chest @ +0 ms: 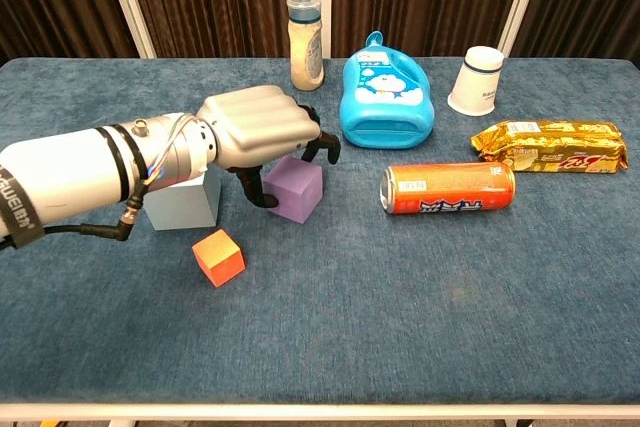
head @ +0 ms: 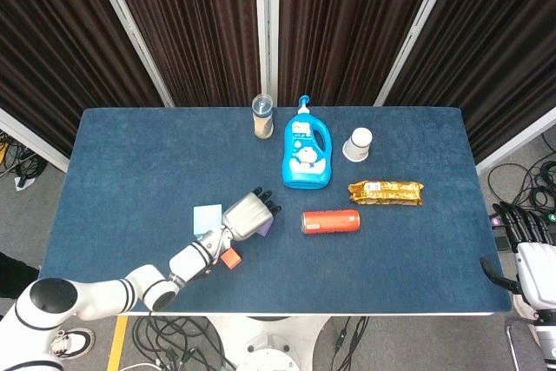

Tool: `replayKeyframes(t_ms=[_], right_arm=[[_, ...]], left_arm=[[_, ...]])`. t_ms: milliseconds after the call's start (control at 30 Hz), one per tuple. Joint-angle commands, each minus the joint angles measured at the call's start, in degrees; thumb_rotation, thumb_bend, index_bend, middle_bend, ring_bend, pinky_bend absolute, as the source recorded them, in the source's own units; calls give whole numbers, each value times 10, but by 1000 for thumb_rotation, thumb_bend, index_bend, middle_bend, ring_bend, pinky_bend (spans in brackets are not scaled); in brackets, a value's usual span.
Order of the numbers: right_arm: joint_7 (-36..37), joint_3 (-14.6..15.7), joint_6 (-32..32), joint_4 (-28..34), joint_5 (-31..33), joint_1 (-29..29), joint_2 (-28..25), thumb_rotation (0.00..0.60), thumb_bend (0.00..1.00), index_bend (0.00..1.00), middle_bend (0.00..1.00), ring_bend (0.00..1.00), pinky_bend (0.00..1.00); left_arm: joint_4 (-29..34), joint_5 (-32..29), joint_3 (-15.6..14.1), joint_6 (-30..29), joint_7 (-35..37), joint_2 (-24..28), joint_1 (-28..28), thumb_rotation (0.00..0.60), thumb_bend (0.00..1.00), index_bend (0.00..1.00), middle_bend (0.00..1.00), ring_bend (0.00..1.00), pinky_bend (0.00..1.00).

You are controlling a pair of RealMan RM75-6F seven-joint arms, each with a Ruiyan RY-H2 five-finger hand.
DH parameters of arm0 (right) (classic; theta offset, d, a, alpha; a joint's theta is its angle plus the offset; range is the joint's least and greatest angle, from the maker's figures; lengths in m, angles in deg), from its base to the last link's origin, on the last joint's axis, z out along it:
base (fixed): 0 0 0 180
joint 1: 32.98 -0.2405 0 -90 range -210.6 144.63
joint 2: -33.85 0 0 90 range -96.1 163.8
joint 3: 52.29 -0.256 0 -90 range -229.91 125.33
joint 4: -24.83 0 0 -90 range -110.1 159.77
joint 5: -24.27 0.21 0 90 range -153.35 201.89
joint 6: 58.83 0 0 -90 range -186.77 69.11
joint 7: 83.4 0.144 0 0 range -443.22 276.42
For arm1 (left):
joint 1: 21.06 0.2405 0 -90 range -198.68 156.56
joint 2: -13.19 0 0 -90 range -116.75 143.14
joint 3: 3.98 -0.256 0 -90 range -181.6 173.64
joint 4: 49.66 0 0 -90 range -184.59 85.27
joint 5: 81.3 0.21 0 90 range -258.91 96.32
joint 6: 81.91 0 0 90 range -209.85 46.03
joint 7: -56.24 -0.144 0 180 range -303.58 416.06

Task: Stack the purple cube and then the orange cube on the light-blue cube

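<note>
- Dark curtains hang behind a blue-clothed table (chest: 420, 307), where all three cubes sit towards the robot's left near side.
- On that cloth the purple cube (chest: 295, 189) rests just right of the light-blue cube (chest: 183, 199), with a narrow gap between them; the orange cube (chest: 219, 257) lies in front, apart from both.
- Over the purple cube arches the left hand (chest: 258, 129), its thumb down at the cube's left face and its fingers (chest: 322, 143) curled past the far top edge.
- Whether thumb and fingers actually press the cube cannot be told; the cube sits flat on the cloth, so it does not look lifted.
- Judged from this, the grasp is the step in hand, and the carry afterwards is short: up and to the robot's left, onto the light-blue cube.
- At the table's far right edge in the head view sits the right hand (head: 524, 225), well away from the cubes, its finger state unclear.
</note>
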Motion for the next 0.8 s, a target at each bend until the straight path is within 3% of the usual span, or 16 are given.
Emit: replayKeyframes(t_ms=[33, 267, 433, 533, 667, 800], right_arm=[[-1, 0, 0, 0, 0, 0, 0, 600, 230, 39, 60, 0, 0], [-3, 0, 0, 1, 0, 0, 1, 600, 230, 39, 60, 0, 0], [-4, 0, 2, 1, 2, -1, 1, 600, 230, 39, 60, 0, 0], [-4, 0, 1, 2, -1, -1, 1, 600, 230, 39, 60, 0, 0], [0, 1, -1, 1, -3, 0, -1, 600, 230, 39, 60, 0, 0], [3, 0, 1, 1, -2, -1, -2, 600, 230, 39, 60, 0, 0]], left_arm=[[0, 4, -2, -5, 4, -1, 2, 600, 260, 337, 537, 240, 293], [16, 8, 5, -19, 33, 5, 6, 600, 267, 354, 592, 262, 304], [45, -10, 26, -28, 14, 26, 6, 600, 267, 354, 596, 265, 304], [80, -49, 47, -36, -33, 44, 10, 600, 267, 354, 596, 265, 304], [160, -152, 74, -62, -148, 78, 21, 600, 268, 354, 596, 265, 304], [242, -246, 83, -95, -241, 122, 25, 600, 269, 354, 596, 265, 305]])
